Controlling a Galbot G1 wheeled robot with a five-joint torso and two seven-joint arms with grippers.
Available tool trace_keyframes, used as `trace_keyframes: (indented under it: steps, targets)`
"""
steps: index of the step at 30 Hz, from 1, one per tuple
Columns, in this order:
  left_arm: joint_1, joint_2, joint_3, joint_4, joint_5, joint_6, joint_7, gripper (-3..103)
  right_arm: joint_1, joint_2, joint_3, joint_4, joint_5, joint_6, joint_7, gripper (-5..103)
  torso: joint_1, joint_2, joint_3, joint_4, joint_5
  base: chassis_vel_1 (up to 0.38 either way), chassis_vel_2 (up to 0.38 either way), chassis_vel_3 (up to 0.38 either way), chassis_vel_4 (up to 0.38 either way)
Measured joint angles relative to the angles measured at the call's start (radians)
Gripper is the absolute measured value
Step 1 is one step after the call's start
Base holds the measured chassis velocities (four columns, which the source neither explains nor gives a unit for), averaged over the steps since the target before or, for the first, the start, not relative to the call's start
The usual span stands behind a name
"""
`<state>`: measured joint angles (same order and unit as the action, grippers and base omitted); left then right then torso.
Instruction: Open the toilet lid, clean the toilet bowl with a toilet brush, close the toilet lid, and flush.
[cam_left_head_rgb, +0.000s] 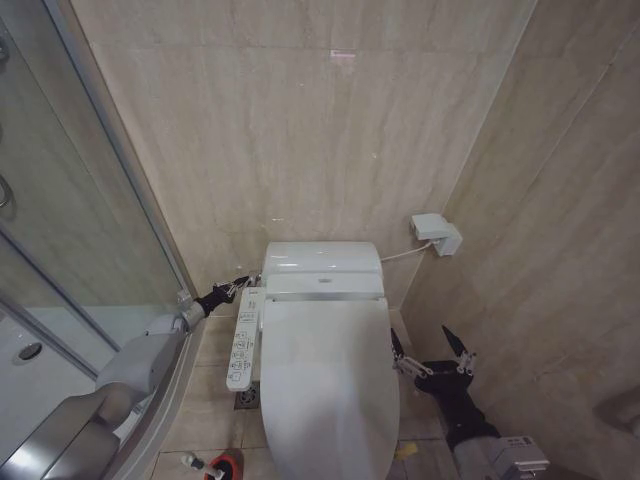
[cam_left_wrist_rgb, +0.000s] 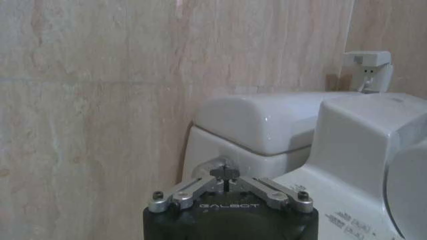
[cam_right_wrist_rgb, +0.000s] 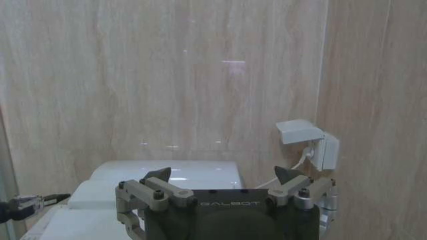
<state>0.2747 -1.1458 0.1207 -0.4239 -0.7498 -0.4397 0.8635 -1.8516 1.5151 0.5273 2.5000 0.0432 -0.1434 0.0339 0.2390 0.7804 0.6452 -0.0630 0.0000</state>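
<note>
Left to right. The toilet brush (cam_left_head_rgb: 192, 463) is seen standing in its red holder at the lower left. The left gripper (cam_left_head_rgb: 240, 286), fingers pressed together, is held at the left flank of the tank (cam_left_head_rgb: 322, 266), where a chrome flush lever (cam_left_wrist_rgb: 215, 166) lies just ahead of the fingertips. The toilet lid (cam_left_head_rgb: 325, 385) is shown lowered over the bowl. The right gripper (cam_left_head_rgb: 430, 350), fingers spread and empty, is parked beside the lid's right edge. The flushing step is judged to be in hand; a short downward press on the lever is called for.
</note>
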Motion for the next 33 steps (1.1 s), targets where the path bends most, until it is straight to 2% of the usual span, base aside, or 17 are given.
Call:
trace_keyframes:
  steps: [13, 33]
  targets:
    - [-0.027, -0.016, -0.056, 0.079, 0.064, -0.024, 0.068, 0, 0.000, 0.000, 0.000, 0.000, 0.000, 0.000, 0.000, 100, 0.000, 0.000, 0.000, 0.0000, -0.0001, 0.000, 0.000, 0.000, 0.000]
    - [-0.062, -0.055, -0.084, 0.163, 0.134, -0.041, 0.102, 0, 0.000, 0.000, 0.000, 0.000, 0.000, 0.000, 0.000, 100, 0.000, 0.000, 0.000, 0.0000, 0.0001, 0.000, 0.000, 0.000, 0.000]
